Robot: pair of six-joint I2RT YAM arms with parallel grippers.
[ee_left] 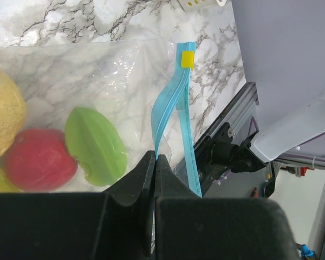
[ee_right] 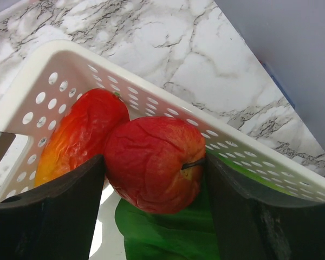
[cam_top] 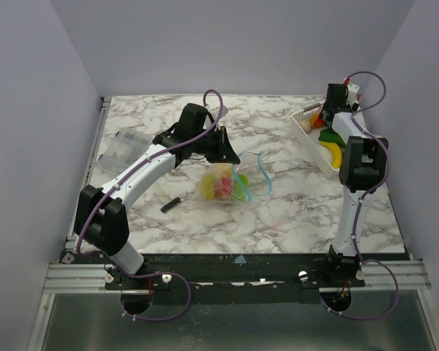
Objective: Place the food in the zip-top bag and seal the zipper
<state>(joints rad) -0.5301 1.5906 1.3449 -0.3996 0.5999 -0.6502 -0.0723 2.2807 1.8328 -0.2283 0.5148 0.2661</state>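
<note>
The clear bag (cam_top: 227, 184) lay near the middle of the bench (cam_top: 293, 219), with a yellow fruit (ee_left: 1, 116), a red fruit (ee_left: 38, 160) and a green piece (ee_left: 95, 145) bunched together inside it. Its teal zipper (ee_left: 176, 108), carrying a small yellow slider (ee_left: 188, 60), curled up from the mouth edge. The left end effector (ee_left: 154, 160) was pressed together, pinching the bag's teal zipper strip.

At the right rear of the bench, a white perforated basket (ee_right: 151, 103) held a red apple (ee_right: 146, 168), an orange-red fruit (ee_right: 78, 135) touching it, a green leafy piece (ee_right: 168, 230) beneath, and a banana (cam_top: 331, 151). The right end effector (ee_right: 154, 158) was down in the basket, spread, with one finger close against each side of the apple. Whether it gripped the apple could not be told.

A black bar (cam_top: 170, 204) lay left of the bag, and a clear packet (cam_top: 123, 146) lay near the bench's left edge.
</note>
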